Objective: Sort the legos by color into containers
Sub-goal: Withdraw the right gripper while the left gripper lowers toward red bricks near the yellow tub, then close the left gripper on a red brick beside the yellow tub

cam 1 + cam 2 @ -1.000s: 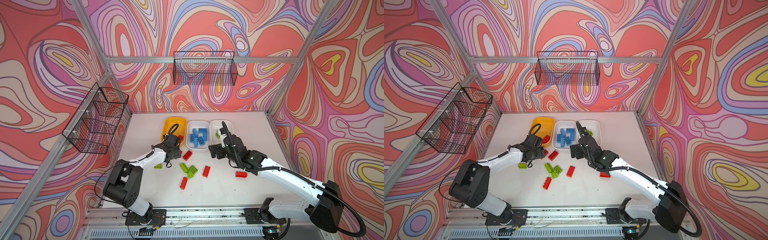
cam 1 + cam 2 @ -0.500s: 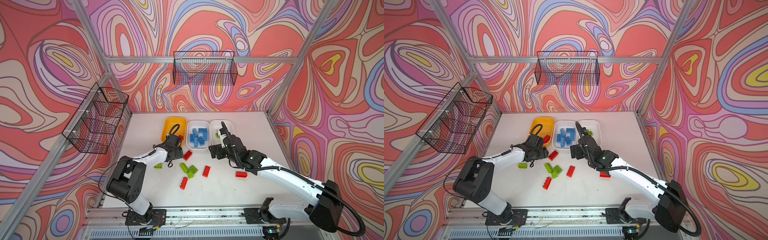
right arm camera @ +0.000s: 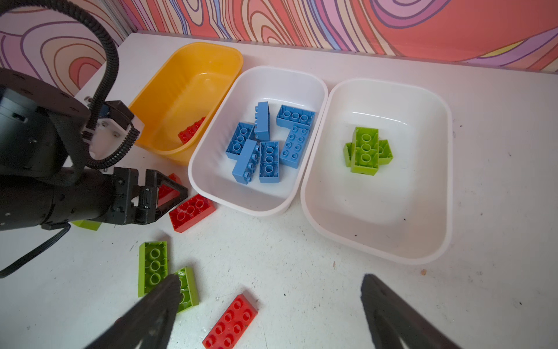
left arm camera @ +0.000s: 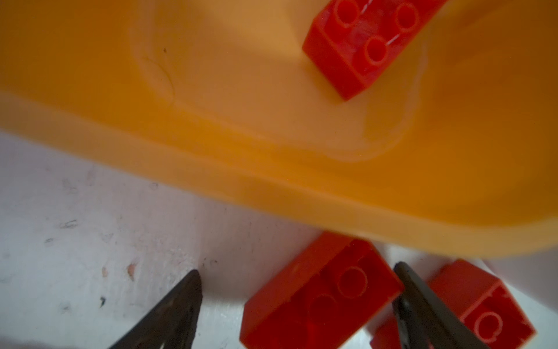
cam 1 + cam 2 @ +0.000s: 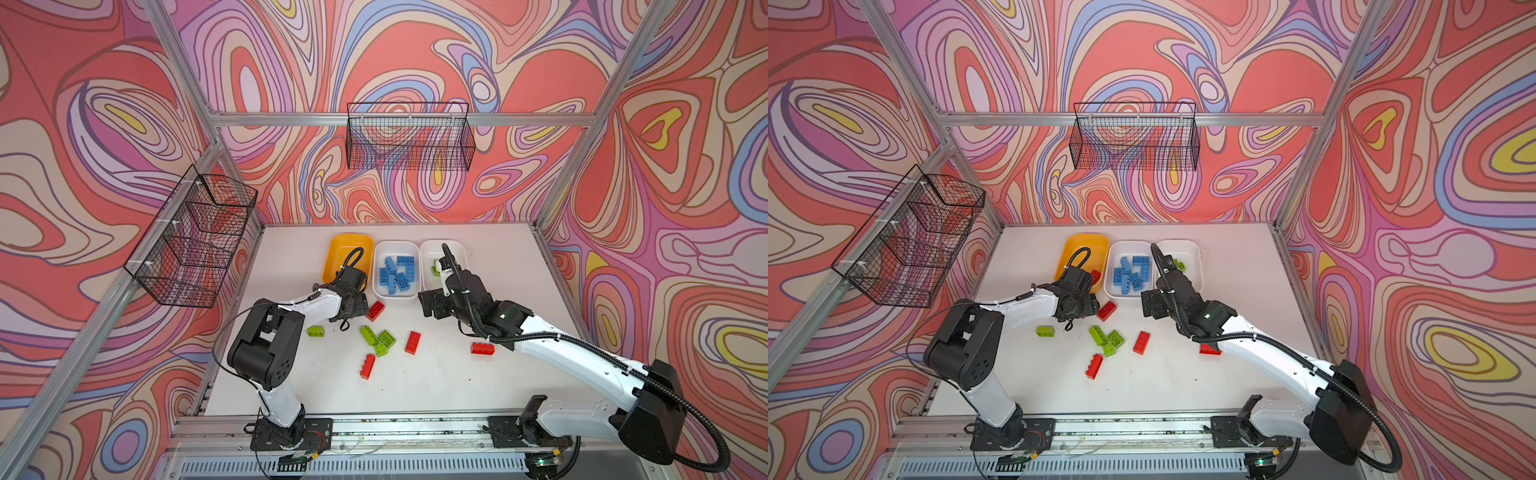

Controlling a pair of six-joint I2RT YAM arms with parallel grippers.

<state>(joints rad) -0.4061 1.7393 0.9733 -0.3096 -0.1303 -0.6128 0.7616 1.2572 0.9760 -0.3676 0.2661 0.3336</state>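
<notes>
Red lego is sitting between the left gripper's spread-apart fingers, and a crooked squeeze is risking popping it against the yellow tub.

Yellow-orange tub; white tubs; blue bricks; red bricks; lime bricks; black mesh baskets; swirled red-lilac walls.

The left arm lay low across centre-left of both top views, with the left claw angled downward, jaws apart. The right arm stretched in from the lower right, and the right claw hung with jaws spread wide.
</notes>
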